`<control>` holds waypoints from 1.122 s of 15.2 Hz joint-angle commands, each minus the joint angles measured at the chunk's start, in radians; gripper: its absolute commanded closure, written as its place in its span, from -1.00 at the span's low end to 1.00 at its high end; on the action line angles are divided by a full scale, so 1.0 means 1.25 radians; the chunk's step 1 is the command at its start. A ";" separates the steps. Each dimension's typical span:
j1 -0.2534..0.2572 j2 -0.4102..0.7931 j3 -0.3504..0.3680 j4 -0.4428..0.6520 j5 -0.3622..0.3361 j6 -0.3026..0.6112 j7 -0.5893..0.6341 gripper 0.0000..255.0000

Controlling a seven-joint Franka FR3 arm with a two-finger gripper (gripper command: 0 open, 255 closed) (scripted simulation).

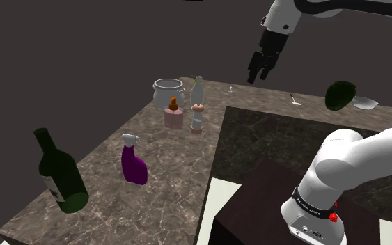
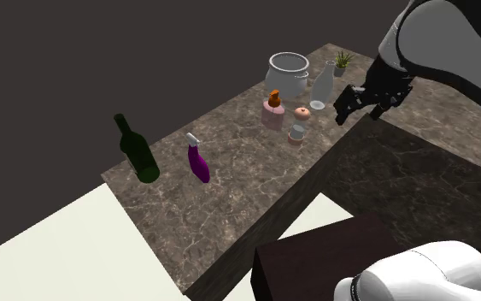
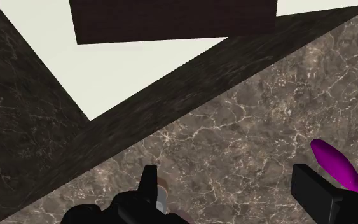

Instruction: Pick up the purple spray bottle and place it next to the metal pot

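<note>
Gripper: black gripper (image 1: 258,75) hangs high in the air, above the desk (image 1: 166,163), fingers pointing down.
Gripper state: wide open! In the wrist view the two fingers (image 3: 149,183) stand far apart with marble between them.
Target vs gripper: the purple spray bottle (image 1: 133,164) sits well apart from the gripper, lower and toward the shoulder view's left. In the wrist view it lies outside the gripper's span, beyond the outer side of one finger, not between the two.
Target position: standing on the desk in the middle of the marble strip, between the dark green wine bottle (image 1: 60,174) and the group at the far end.
Target look: glossy purple body, fat at the base and tapering into a slim neck, capped with a pale trigger head. Upright in the shoulder view.
Destination: grey metal pot (image 1: 168,91) at the far end of the desk, well apart from the spray bottle.
Neighbours of the pot: a clear glass bottle (image 1: 198,89) just beside it; a pink dispenser with an orange top (image 1: 174,113) and a small mill (image 1: 197,120) in front.
Surface: dark brown marble with pale veins.
</note>
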 commanded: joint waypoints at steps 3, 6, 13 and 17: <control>0.013 0.003 0.015 -0.041 0.013 0.062 0.001 -1.00; 0.034 0.017 0.039 -0.095 0.032 0.156 0.001 -1.00; 0.084 0.093 0.100 -0.186 0.073 0.385 0.000 -1.00; 0.111 0.165 0.137 -0.212 0.091 0.519 -0.001 -1.00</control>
